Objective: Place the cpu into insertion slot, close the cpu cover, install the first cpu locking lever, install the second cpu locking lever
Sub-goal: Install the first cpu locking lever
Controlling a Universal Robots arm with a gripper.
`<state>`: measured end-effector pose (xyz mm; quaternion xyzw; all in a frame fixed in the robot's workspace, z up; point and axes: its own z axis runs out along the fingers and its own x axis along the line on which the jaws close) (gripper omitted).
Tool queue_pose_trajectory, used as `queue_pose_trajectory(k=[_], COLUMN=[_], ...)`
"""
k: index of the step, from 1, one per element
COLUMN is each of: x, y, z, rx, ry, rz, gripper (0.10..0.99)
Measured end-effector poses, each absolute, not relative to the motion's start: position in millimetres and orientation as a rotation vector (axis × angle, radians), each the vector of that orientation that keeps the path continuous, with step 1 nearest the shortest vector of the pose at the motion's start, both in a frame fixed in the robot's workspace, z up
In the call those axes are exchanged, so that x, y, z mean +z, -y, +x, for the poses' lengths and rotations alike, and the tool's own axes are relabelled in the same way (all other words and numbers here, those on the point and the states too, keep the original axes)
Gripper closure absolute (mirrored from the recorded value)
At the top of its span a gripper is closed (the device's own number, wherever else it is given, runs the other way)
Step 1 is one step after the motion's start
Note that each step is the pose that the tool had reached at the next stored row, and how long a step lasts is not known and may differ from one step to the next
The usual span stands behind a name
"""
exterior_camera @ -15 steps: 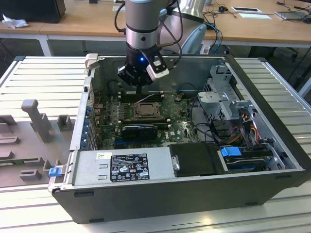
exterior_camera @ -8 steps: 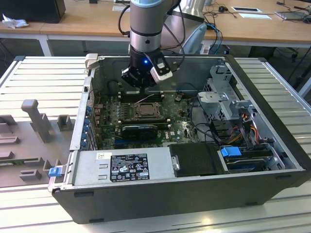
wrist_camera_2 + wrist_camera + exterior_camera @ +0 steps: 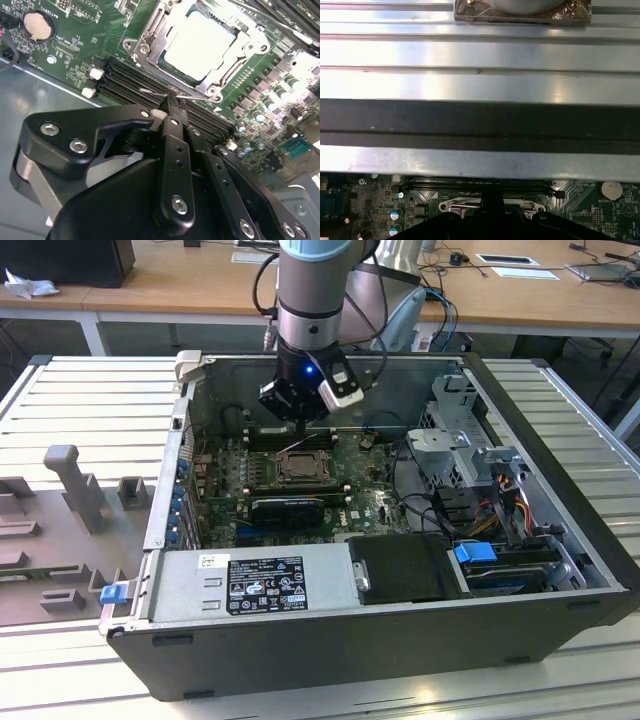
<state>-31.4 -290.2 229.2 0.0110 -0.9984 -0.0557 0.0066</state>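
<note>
Your gripper [image 3: 172, 107] hangs low inside the open computer case [image 3: 560, 530], its black fingers [image 3: 175, 145] drawn together into a narrow point with nothing large between them. In the second wrist view the tips sit right at a thin wire locking lever [image 3: 155, 93] beside the memory slots [image 3: 125, 82], just off the edge of the insertion slot [image 3: 145, 50]; you cannot tell whether they actually pinch the wire or only touch it.

The cpu [image 3: 200, 45] already lies flat in the socket, its pale silver-grey top showing through the square cut-out of the cpu cover [image 3: 240, 47], which looks folded down over it. In the exterior view the socket [image 3: 298, 468] sits near the middle of the green motherboard [image 3: 380, 505], directly below the arm's wrist.

Expect the lever to behave like springy steel rod: light, stiff along its length, smooth and slippery under metal fingers, and likely to snap back if it slips. Take it near its free bent end, not near the pivot. The cover is thin stamped plate, rigid enough to push but sharp-edged. The chip and the socket beneath are fragile, so keep force off the lid's centre.
</note>
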Motion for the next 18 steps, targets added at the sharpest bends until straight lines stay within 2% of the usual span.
queue_pose_trajectory(k=[18], x=[212], y=[286], z=[-14], rx=[-0.174], ry=[3.123], rz=[0.037], gripper=[0.98])
